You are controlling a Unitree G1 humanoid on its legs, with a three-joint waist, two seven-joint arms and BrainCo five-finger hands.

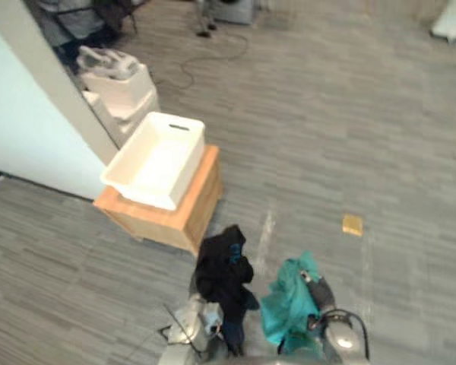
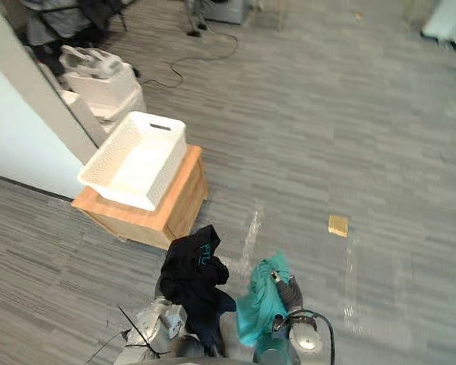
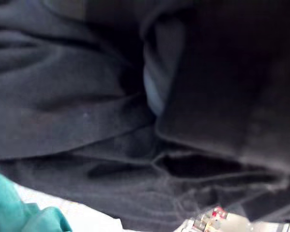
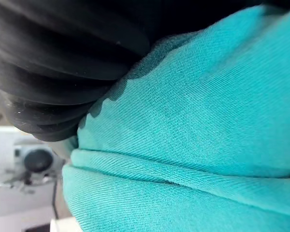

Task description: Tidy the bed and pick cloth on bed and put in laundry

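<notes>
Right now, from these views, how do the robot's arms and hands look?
Both arms are silver-grey: the left arm looks boxy, and the right arm has a rounded joint. A dark ribbed cover wraps the right hand at its back and wrist.

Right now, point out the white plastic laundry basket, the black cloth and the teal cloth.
white plastic laundry basket (image 1: 179,131), left eye view, far wall by handle slot
black cloth (image 1: 224,270), left eye view, middle of the bunch
teal cloth (image 1: 287,306), left eye view, middle fold
</notes>
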